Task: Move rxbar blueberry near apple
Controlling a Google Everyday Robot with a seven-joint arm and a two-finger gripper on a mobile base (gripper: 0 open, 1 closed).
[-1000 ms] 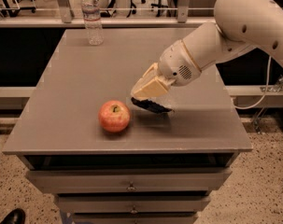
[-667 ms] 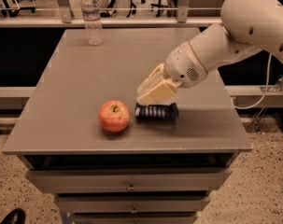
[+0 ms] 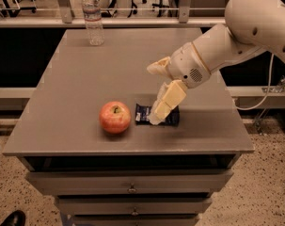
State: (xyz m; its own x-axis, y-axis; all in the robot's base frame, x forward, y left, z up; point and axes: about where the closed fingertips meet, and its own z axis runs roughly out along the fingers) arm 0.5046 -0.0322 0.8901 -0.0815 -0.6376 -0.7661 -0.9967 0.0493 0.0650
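Claw, newly spread wide and empty, hangs over the released rxbar blueberry. It lies just beside the apple; task apparently done.

Arm: smooth off-white shell in thick rounded segments, with a large bulbous housing at the upper end. Two small dark round spots mark the shell near that housing. The wrist segment is cylindrical and carries a small round patch of dark perforations on its side. Gripper, over the front half of the desk: blocky pale-yellow fingers, stepped in segments, jaws spread well apart. A thin pale cable loops behind the arm; its attachment cannot be told.
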